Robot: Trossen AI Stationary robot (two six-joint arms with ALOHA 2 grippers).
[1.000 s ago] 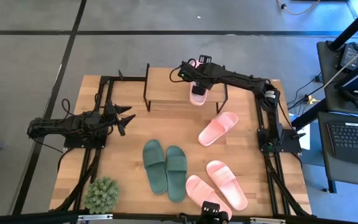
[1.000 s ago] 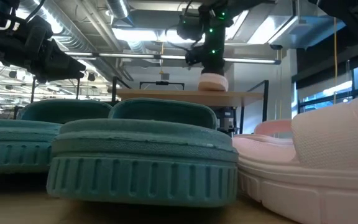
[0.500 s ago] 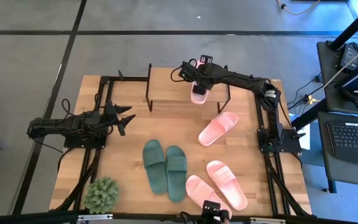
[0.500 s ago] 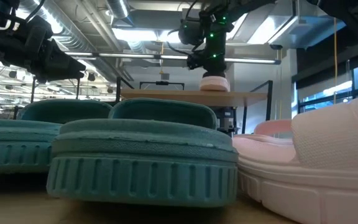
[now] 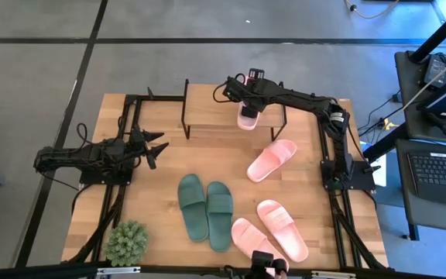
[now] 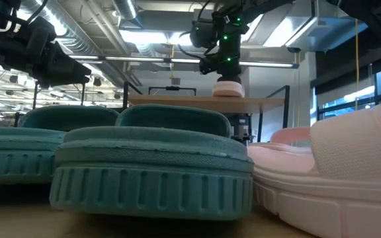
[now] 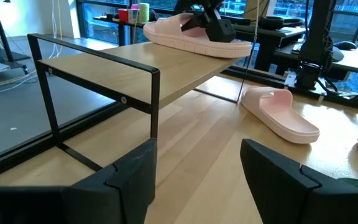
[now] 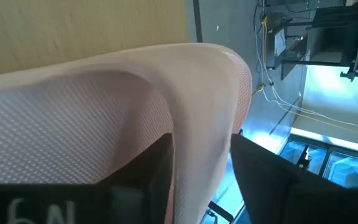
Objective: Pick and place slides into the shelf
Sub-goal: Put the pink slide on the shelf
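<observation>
At twelve o'clock the right claw (image 5: pixel 246 103) straddles the strap of a pink slide (image 5: pixel 246 120) resting on the shelf (image 5: pixel 207 108), fingers loosening to leave it; left claw (image 5: pixel 155 147) waits released at nine

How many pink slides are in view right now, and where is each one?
4. One pink slide lies on the shelf top at the right gripper; one lies on the table before the shelf; two lie side by side near the front edge. None looks hidden.

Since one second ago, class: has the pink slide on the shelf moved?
Yes. The pink slide in the right claw shifted slightly toward the shelf's back edge and sank onto its board.
</observation>
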